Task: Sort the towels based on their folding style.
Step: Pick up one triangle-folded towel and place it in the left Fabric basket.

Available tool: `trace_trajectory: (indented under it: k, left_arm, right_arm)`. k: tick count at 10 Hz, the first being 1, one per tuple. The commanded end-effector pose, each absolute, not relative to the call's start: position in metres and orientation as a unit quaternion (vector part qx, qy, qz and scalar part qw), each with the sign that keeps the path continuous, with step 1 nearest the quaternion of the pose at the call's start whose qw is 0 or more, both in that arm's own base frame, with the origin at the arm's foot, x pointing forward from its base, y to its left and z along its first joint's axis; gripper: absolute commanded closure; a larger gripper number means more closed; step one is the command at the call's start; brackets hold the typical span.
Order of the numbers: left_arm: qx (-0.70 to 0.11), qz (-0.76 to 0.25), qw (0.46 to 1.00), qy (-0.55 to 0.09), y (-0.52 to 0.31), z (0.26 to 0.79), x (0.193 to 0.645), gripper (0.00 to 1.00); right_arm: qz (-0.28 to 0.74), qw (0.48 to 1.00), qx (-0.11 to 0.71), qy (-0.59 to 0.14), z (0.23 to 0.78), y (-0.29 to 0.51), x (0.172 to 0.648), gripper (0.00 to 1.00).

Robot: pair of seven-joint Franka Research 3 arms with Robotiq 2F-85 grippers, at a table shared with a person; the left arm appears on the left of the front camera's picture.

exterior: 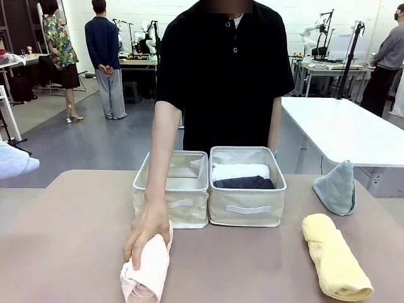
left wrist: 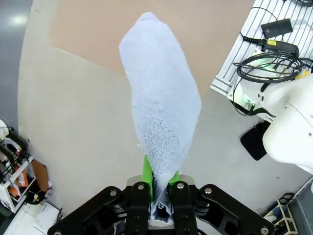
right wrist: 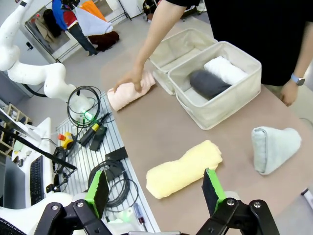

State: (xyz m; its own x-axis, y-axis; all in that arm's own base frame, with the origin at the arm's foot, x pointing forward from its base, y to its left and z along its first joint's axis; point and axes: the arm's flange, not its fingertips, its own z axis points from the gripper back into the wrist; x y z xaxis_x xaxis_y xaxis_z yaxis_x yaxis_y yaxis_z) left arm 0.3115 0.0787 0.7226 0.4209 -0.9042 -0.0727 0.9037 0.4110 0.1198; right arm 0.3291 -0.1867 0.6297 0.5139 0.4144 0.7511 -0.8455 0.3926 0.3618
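- My left pincer (left wrist: 159, 180) is pressed together on the narrow tip of the light blue cone (left wrist: 161, 98). The towel stands straight out past my fingertips, held clear above the counter (left wrist: 88, 127).
- My right pincer (right wrist: 155, 188) is spread wide and holds nothing. It hangs above the counter, with the yellow roll (right wrist: 183, 169) lying just beyond and between its fingers.
- The grey-teal cone (right wrist: 274, 147) sits near the yellow roll, farther out and to one side of my right pincer.
- The person's hand (right wrist: 131, 78) rests on the pink roll (right wrist: 129, 93), well beyond my right pincer and in front of the bins.
- Step in hand, as I judge it: carrying the blue cone to the bin meant for cones.
- The next move calls for bringing my left pincer over the cone bin, lowering it, then opening. I should keep clear of the person's arm, which reaches past that bin.
- The bin on my right (right wrist: 220, 105) holds the white roll (right wrist: 225, 68) and the dark grey roll (right wrist: 208, 83) side by side, so I take it as the rolls bin.
- The bin on my left (right wrist: 178, 41) touches the other bin. I see no towel in it, so it is likely for the cones.
- Yellow, pink and grey-teal are not yet binned.
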Motion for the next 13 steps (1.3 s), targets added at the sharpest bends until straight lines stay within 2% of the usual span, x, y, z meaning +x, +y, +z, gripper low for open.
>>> trace_trajectory:
  k: [1,4,6,7,11,13]
  left_arm:
    - [0.069,-0.543,0.837,-0.013,0.083,0.722,0.315,0.86]
    - [0.063,-0.556,0.828,-0.024,0.078,0.718,0.325,0.86]
    - [0.089,-0.573,0.810,-0.092,0.050,0.739,0.346,0.86]
    - [0.114,-0.605,0.782,-0.101,0.017,0.757,0.363,0.86]
    - [0.111,-0.695,0.707,-0.072,-0.093,0.763,0.451,0.86]
    - [0.081,-0.717,0.690,-0.064,-0.120,0.751,0.470,0.86]
  right_arm:
    - [0.405,0.777,0.381,-0.294,0.631,-0.187,0.329,0.00]
    - [0.405,0.777,0.381,-0.294,0.631,-0.187,0.329,0.00]
    - [0.405,0.777,0.381,-0.294,0.631,-0.187,0.329,0.00]
    - [0.405,0.777,0.381,-0.294,0.631,-0.187,0.329,0.00]
    - [0.405,0.777,0.381,-0.294,0.631,-0.187,0.329,0.00]
    - [0.405,0.777,0.381,-0.294,0.631,-0.187,0.329,0.00]
